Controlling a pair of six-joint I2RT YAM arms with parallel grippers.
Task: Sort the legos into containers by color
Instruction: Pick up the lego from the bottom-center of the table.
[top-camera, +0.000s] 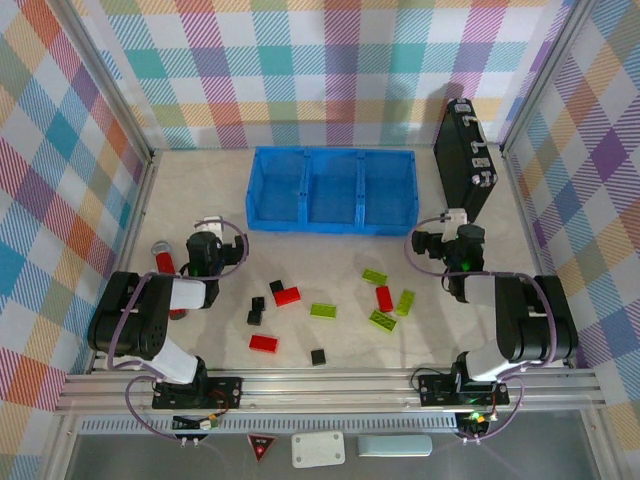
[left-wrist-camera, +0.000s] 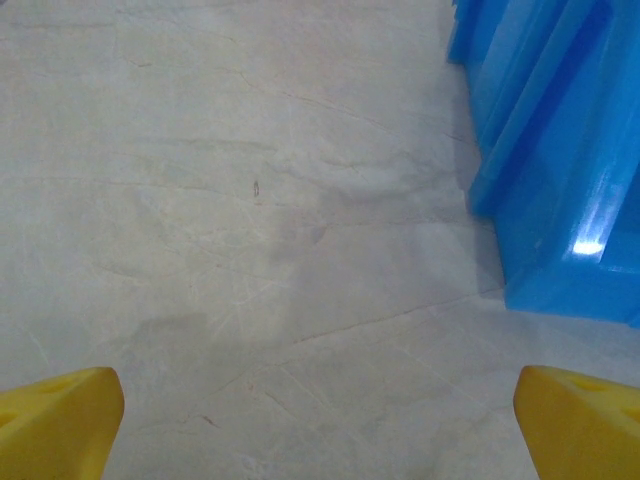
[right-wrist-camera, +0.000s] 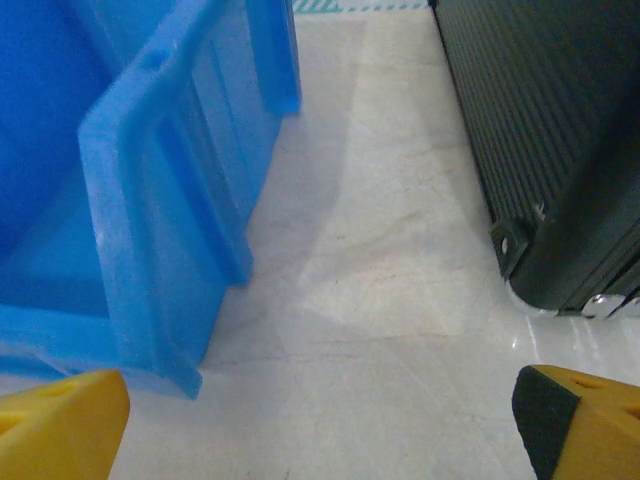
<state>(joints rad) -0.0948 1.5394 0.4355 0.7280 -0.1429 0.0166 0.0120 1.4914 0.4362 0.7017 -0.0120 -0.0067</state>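
Left gripper (left-wrist-camera: 320, 425) and right gripper (right-wrist-camera: 320, 425) both apart, empty, facing the containers (top-camera: 330, 224). Behind them, toward the bases, lie the legos (top-camera: 286, 296): red/black nearer left, green nearer right.

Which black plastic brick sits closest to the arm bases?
The lone square black plastic brick right of the flat red brick; the other three cluster farther back.

Glossy blue plastic tray (top-camera: 331, 222), finely ribbed matt black case (top-camera: 462, 150), smooth pale marble-patterned tabletop (top-camera: 195, 195)

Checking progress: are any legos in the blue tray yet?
No, all three compartments of the blue tray are bare; the legos lie on the table.
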